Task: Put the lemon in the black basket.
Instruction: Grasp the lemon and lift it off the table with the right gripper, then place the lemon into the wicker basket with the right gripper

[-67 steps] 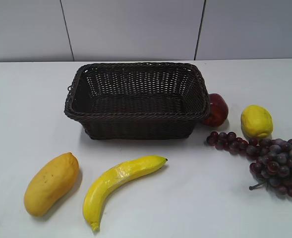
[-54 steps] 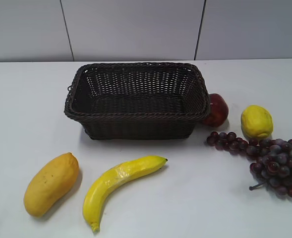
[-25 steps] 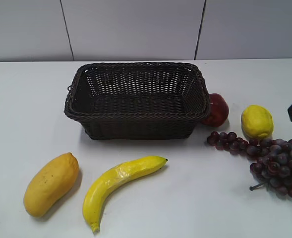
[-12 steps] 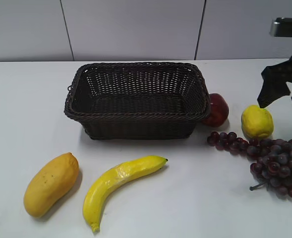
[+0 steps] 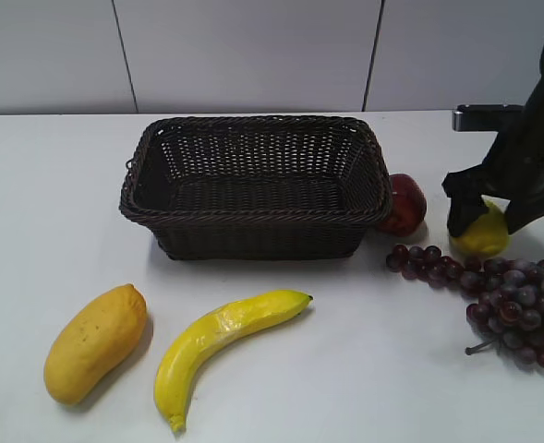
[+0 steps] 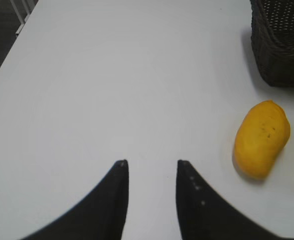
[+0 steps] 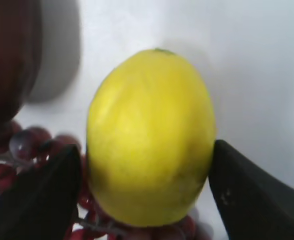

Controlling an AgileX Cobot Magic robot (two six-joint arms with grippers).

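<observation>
The yellow lemon [image 5: 482, 237] lies on the white table right of the black basket [image 5: 253, 214], just behind the grapes. My right gripper [image 5: 486, 226] has come down over it, open, with one finger on each side. In the right wrist view the lemon [image 7: 151, 140] fills the space between the fingers of the gripper [image 7: 146, 150]; the right finger is at its skin and the left shows a thin gap. My left gripper [image 6: 151, 162] is open and empty over bare table; it does not show in the exterior view. The basket is empty.
A red apple [image 5: 403, 203] sits between the basket and the lemon. A bunch of purple grapes [image 5: 507, 300] lies just in front of the lemon. A mango [image 5: 96, 341] and a banana [image 5: 221, 337] lie at the front left. The mango [image 6: 261, 140] and a basket corner [image 6: 281, 45] show in the left wrist view.
My right arm has come in from the right edge and dropped down, so its fingers now straddle the lemon. The fruit and the basket have not moved.
</observation>
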